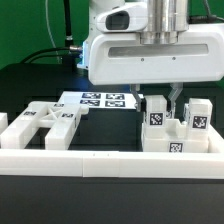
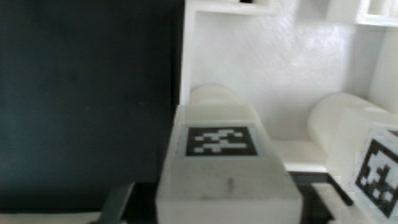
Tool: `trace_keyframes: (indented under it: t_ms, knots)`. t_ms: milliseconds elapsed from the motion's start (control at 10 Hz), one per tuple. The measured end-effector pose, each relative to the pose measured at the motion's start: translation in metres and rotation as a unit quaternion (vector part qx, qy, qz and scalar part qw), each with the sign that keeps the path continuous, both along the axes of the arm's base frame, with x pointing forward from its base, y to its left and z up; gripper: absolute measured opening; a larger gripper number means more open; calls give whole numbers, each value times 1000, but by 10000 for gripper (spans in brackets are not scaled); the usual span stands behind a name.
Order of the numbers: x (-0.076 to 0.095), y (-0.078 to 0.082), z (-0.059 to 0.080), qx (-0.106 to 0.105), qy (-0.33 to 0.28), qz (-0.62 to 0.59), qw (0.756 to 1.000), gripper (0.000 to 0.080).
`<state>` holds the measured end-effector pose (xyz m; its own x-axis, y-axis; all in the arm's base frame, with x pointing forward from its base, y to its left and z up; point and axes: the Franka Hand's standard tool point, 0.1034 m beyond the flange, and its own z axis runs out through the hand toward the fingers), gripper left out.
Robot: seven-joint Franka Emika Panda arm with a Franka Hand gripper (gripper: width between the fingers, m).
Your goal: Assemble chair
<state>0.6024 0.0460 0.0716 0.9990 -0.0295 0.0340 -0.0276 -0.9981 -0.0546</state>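
The black table (image 1: 110, 130) carries a long white rail (image 1: 100, 163) on the camera's side of the claw (image 1: 163, 101). A cut-out chair frame (image 1: 40, 122) lies well apart from the claw, toward the exterior view's left. The claw straddles an upright tagged chair leg (image 2: 222, 150), with another tagged part (image 2: 365, 140) just beside; it is clamped on the leg.

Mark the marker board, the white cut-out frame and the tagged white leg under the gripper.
marker board (image 1: 105, 101), exterior view, tagged top face
white cut-out plastic frame (image 1: 40, 118), exterior view, top face
tagged white blocky leg (image 2: 219, 140), wrist view, its square tag
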Motion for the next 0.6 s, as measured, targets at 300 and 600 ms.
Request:
trace_keyframes:
  t_ms: [300,600]
  knots:
    - [0,3,0,9,10,-180,984,286]
    - [-1,5,-1,20,20,-341,940,287]
